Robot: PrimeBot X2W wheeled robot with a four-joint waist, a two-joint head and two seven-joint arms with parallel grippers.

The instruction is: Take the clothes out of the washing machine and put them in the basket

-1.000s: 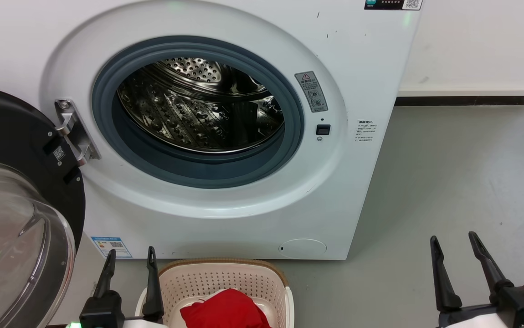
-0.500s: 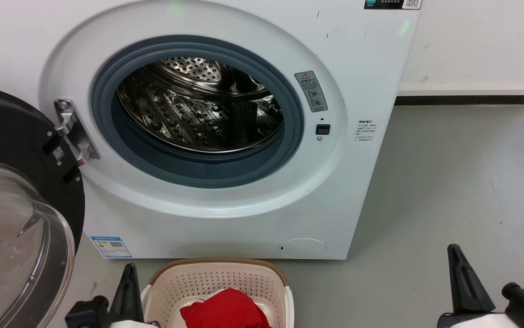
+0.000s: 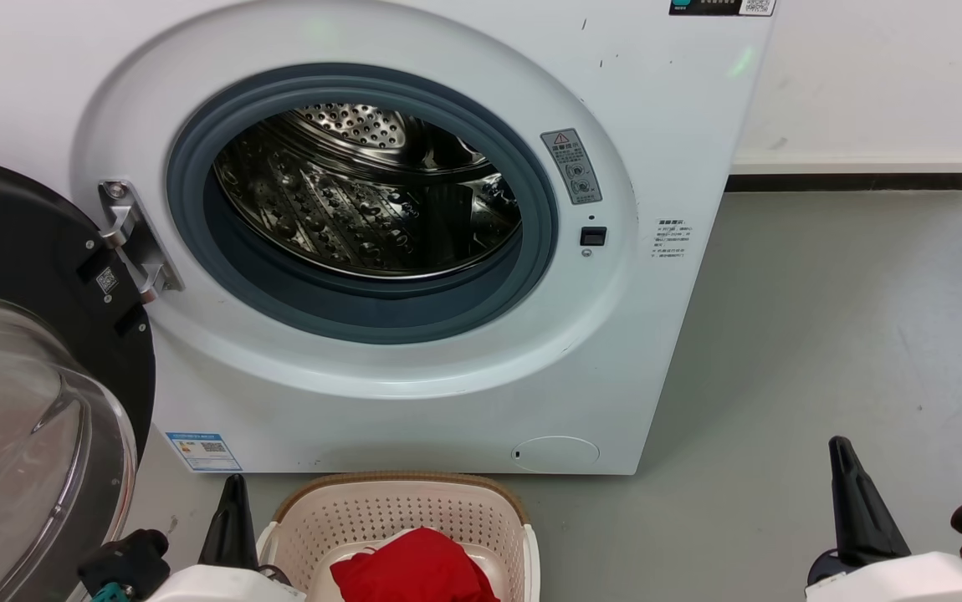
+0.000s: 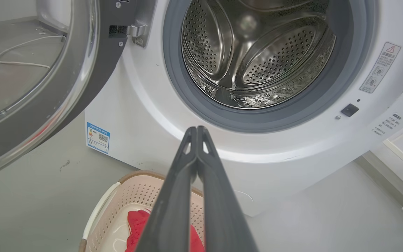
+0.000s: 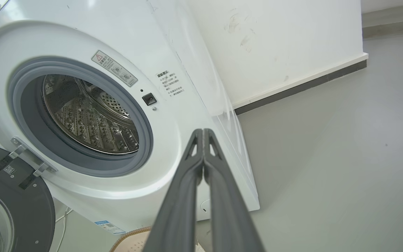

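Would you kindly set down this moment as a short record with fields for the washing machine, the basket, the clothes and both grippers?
washing machine: white front-loader, door swung open to the robot's left
drum: bare steel in the part that shows
basket: on the floor, just in front of the machine
clothes: red cloth lying in the basket; number of garments cannot be told
left gripper: shut, holding nothing, by the basket's left edge
right gripper: shut, holding nothing, over the floor right of the machine
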